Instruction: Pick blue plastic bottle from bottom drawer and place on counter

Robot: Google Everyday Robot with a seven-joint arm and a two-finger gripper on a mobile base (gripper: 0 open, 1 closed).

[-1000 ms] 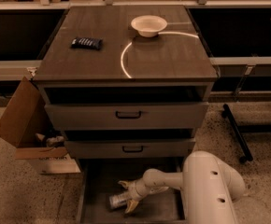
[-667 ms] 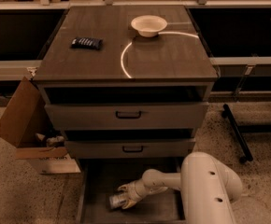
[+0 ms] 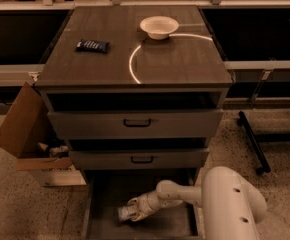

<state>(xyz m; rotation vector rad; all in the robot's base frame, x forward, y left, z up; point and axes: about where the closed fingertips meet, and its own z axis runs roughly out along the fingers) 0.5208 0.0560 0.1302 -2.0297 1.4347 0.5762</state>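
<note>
One gripper [image 3: 133, 211] sits low inside the bottom drawer [image 3: 88, 210], toward its front left, at the end of the pale arm [image 3: 185, 194] that reaches in from the drawer's right side. The blue plastic bottle [image 3: 123, 213] lies on its side on the drawer floor, between the gripper's fingers, which are closing on it. The bottle is probably light, with thin walls that give under pressure and a smooth label that may slip, so a moderate hold across the middle of its body, away from the narrower cap end, looks safest. It could also roll on the flat floor if nudged. Directly above the bottom drawer, the middle drawer [image 3: 141, 159] and the top drawer [image 3: 137, 123] both stand partly pulled out, so their fronts overhang the lift path, and the bottle would likely have to come out toward the bottom drawer's front before rising. Higher above the drawer, the counter [image 3: 185, 69] carries a white bowl [image 3: 159, 27] at its back and a dark snack packet [image 3: 92, 46] on its left. An open cardboard box [image 3: 20, 129] stands to the drawer's upper left, and a black stand leg [image 3: 252, 141] lies off to its upper right.
</note>
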